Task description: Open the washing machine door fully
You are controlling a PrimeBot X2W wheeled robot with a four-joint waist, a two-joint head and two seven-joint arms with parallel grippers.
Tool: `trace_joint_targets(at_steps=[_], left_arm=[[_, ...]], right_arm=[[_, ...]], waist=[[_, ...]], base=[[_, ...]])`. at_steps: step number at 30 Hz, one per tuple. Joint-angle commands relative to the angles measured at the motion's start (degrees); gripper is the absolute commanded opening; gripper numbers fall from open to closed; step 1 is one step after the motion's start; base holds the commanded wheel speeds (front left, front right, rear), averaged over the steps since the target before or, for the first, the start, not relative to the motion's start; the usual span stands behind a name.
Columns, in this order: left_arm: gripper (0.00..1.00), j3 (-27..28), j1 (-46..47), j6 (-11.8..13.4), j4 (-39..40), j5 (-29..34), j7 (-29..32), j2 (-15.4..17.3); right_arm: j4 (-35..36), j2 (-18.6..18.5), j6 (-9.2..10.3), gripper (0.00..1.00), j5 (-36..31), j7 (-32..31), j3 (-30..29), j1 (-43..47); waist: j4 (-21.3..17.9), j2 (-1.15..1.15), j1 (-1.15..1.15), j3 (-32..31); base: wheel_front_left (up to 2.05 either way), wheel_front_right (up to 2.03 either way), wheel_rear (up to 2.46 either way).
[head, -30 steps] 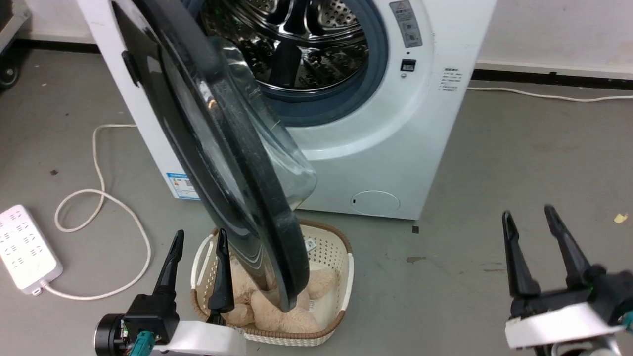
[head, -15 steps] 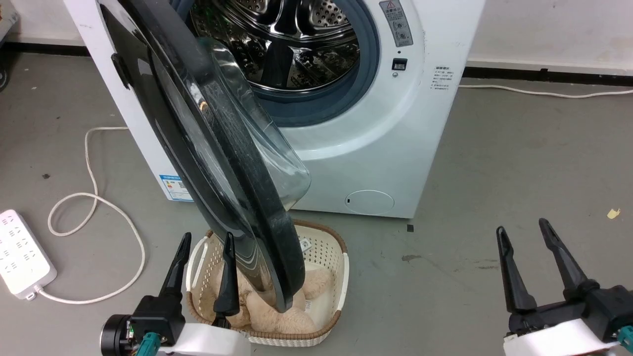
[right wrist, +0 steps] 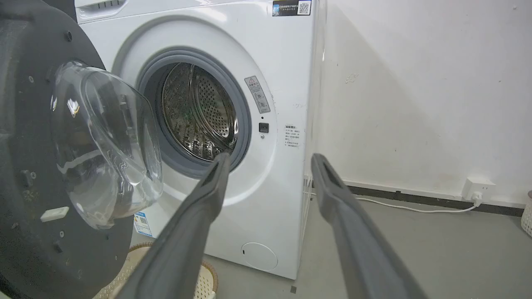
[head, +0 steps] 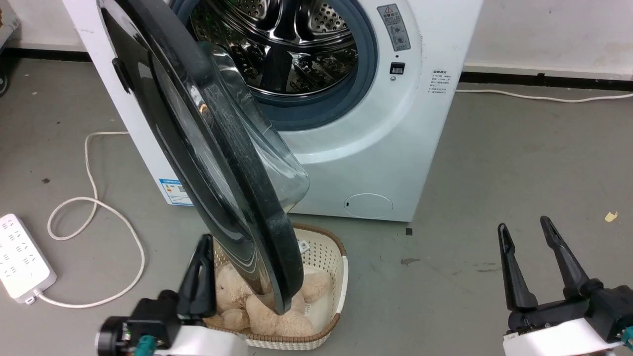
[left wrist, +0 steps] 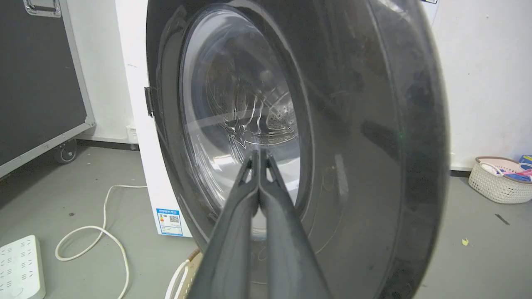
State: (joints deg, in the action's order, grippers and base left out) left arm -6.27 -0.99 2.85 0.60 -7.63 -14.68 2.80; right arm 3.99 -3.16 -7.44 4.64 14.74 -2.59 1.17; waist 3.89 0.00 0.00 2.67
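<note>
Head view: left gripper clenched, fingers pressed together on nothing. Washing machine door is just right of it and above, standing roughly half open with its rim edge-on to the camera; the gripper sits on the outer-face side. Basket with plush toy lies right of this gripper, under the door's lower rim; clearance there cannot be told. Right gripper released, empty, with the door well off to its left. Left wrist view: closed fingertips point straight at the glass window; contact cannot be told. Right wrist view: fingers spread, drum opening ahead, the door's inner face far left. Risks, as judged: a left-gripper push on the outer face would swing the door shut, not open. Closed tips could skid on the glossy curve. The arm stands in the swing path and may stall the door short of full.
</note>
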Motion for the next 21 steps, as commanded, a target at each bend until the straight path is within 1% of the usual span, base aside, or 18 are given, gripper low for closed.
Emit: trace_joint_targets(at_steps=[1,4,7,12,16,19,21], left_arm=[[0.00,0.64,-0.11,0.12,0.91,0.07,-0.32,0.08],[0.00,2.41,0.54,0.85,3.74,-2.30,-0.32,0.08],[0.00,3.91,1.40,1.61,7.62,-3.06,-0.32,0.08],[0.00,4.73,4.31,2.26,15.58,-1.84,-0.32,0.08],[0.00,2.57,7.10,1.91,20.54,-0.37,-0.32,0.08],[0.00,-0.63,7.95,1.70,21.90,0.56,-0.32,0.08],[0.00,-3.62,7.58,1.30,21.25,1.12,-0.06,0.08]], right_arm=[[0.13,0.27,-0.05,1.00,0.22,0.26,-0.12,0.39],[0.06,0.28,-0.05,1.00,0.24,0.26,-0.44,0.29],[0.01,0.28,-0.05,1.00,0.22,0.26,-0.49,0.32],[0.18,0.28,-0.05,1.00,-0.04,0.26,-2.42,0.12],[-0.18,0.28,-0.05,1.00,0.14,0.26,-2.34,0.20],[-0.52,0.28,-0.05,1.00,0.28,0.26,-1.97,0.27],[-0.70,0.28,-0.05,1.00,0.47,0.26,-1.90,0.23]], waist=[[0.01,0.00,0.00,-0.11],[0.01,0.00,0.00,-0.44],[-0.07,0.00,0.00,-0.90],[-0.34,0.00,0.00,-1.22],[-0.73,0.00,0.00,-1.64],[-1.18,0.00,0.00,-1.86],[-1.48,0.00,0.00,-1.87]], base=[[0.00,0.00,0.00],[0.00,0.00,0.00],[0.00,0.00,0.00],[0.00,0.00,0.00],[0.00,0.00,0.00],[0.00,0.00,0.00],[0.00,0.00,0.00]])
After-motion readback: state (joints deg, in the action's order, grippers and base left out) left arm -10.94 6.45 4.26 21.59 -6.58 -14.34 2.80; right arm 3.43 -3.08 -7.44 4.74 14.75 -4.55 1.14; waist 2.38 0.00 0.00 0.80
